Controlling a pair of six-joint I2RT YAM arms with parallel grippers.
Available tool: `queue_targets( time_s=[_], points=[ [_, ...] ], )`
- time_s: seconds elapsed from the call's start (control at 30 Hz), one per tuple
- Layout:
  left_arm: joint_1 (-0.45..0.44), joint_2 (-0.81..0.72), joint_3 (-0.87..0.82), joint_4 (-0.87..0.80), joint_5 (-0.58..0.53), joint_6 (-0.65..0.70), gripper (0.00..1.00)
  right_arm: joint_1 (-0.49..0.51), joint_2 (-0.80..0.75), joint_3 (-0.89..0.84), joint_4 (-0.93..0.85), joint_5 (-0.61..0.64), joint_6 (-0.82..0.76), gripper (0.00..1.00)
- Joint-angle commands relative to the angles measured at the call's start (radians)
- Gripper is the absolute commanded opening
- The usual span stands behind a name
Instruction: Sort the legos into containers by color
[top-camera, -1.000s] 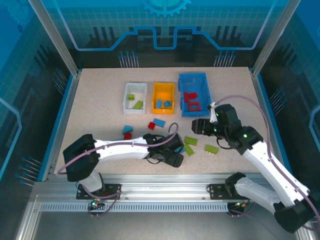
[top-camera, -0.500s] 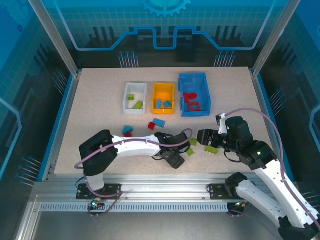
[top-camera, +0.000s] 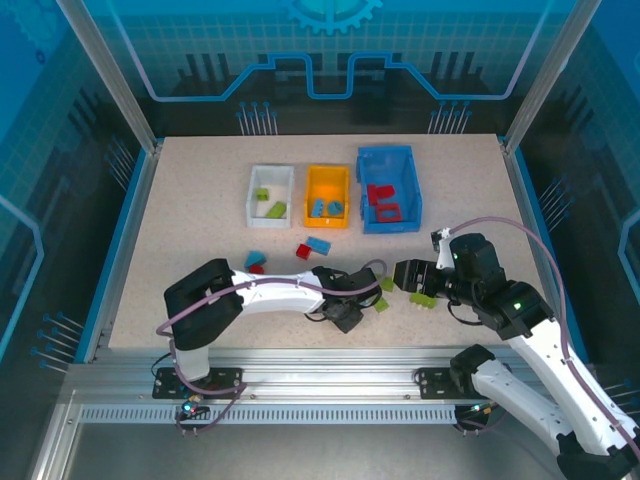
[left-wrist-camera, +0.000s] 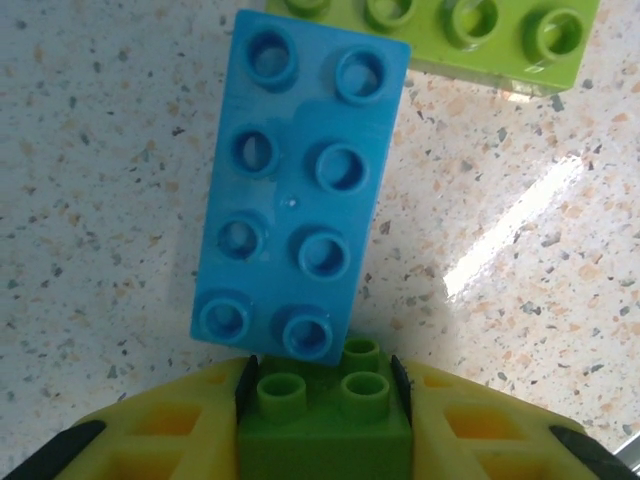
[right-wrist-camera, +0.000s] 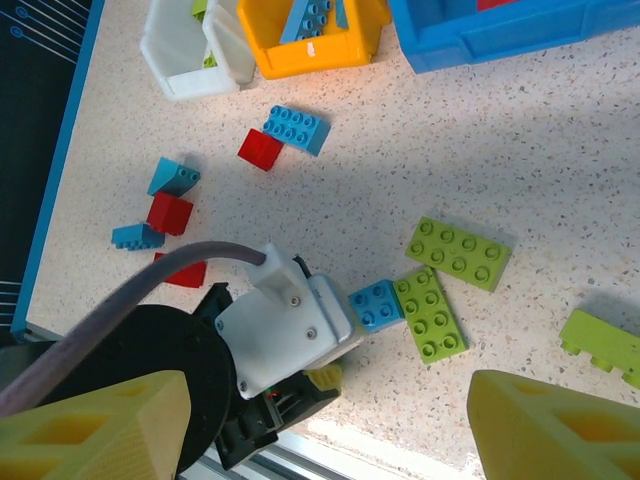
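Left gripper (left-wrist-camera: 322, 395) newly closed, green brick (left-wrist-camera: 325, 435) pinched — studs up

No legible text — none anywhere

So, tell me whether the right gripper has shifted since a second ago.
Yes. The right gripper moved away from the blue bin, toward the table's near edge.

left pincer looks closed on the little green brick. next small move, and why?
Probably lift straight up a little. The left pincer appears clamped on the small green brick, whose front edge seems to touch the blue brick; sliding could drag it. Then head for the white bin, which holds greens.
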Motion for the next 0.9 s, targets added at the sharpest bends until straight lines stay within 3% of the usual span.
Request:
queue_targets(
  time_s=[0.0,0.13,0.27,0.37,0.47,0.6,0.87],
  points=[
    [0.031,-0.125,-0.018,-0.051,-0.014,-0.04,0.34,0.016,0.01,-0.004,0.023,-0.044,-0.017,0.74],
    [0.143,-0.26,-0.026,-0.093,0.039,-0.075,0.34,0.127,0.076,0.028,0.148,-0.055,-0.077,0.71],
    [0.336,-0.343,0.005,-0.127,0.07,-0.081,0.33,0.296,0.217,0.11,0.234,0.04,-0.119,0.71],
    [0.499,-0.338,0.047,-0.14,0.069,-0.091,0.32,0.359,0.311,0.149,0.296,0.079,-0.117,0.71],
    [0.654,-0.264,0.119,-0.145,0.049,-0.102,0.31,0.392,0.378,0.165,0.371,0.104,-0.092,0.7],
    [0.766,-0.079,0.271,-0.163,-0.065,-0.098,0.3,0.433,0.459,0.198,0.428,0.151,-0.083,0.7],
    [0.819,0.238,0.606,-0.239,-0.215,-0.115,0.3,0.456,0.538,0.247,0.449,0.193,-0.082,0.69]
  ],
)
